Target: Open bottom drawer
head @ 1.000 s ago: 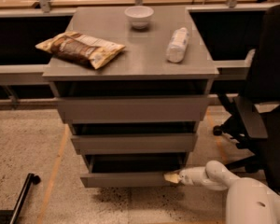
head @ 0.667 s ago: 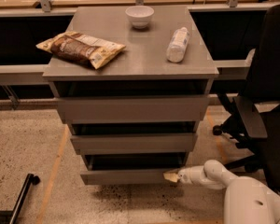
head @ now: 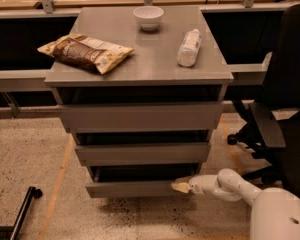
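The grey cabinet has three drawer fronts. The bottom drawer [head: 132, 188] is the lowest and narrowest front, with a dark gap above it; it stands out slightly from the cabinet. My gripper [head: 181, 186] sits at the right end of that front, its pale tip against the upper right edge. My white arm [head: 230, 184] reaches in from the lower right. The middle drawer [head: 142, 153] and the top drawer [head: 140, 116] lie above.
On the cabinet top lie a chip bag [head: 85, 52], a white bowl [head: 148, 17] and a plastic bottle [head: 188, 47] on its side. A black office chair [head: 282, 119] stands close on the right. A black bar [head: 20, 211] lies on the floor at lower left.
The gripper has stayed at the right end of the bottom drawer front. The drawer has slid in slightly.
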`<state>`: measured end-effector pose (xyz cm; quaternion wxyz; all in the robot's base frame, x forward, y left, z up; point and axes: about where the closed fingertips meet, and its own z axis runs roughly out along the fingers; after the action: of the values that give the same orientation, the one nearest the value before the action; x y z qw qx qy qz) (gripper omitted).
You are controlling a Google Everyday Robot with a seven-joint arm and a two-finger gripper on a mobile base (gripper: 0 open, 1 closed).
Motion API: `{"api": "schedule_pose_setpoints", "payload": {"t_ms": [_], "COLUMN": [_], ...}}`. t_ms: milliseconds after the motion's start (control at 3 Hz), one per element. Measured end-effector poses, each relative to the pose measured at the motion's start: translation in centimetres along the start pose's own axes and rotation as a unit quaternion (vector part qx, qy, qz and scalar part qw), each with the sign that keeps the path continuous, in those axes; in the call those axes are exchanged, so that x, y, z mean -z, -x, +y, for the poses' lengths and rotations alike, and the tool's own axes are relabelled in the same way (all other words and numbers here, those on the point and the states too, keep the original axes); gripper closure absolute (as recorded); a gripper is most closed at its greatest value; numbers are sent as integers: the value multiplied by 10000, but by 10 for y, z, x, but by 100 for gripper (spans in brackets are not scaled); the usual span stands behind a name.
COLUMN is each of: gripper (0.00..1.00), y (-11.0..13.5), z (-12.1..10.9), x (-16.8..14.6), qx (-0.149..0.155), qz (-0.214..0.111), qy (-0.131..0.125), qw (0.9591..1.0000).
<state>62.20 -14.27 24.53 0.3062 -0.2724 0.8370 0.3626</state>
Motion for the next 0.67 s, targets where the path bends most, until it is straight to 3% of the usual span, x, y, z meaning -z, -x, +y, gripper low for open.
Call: {"api": "schedule_pose_setpoints", "payload": {"t_ms": [333,667], "gripper": [0,0], "y": [6,0], "z": [14,2], "x": [6,1], "qx": [120,9], "qz": [-41,-20], "qy": [-64,-60], "qw": [9999,10000]}}
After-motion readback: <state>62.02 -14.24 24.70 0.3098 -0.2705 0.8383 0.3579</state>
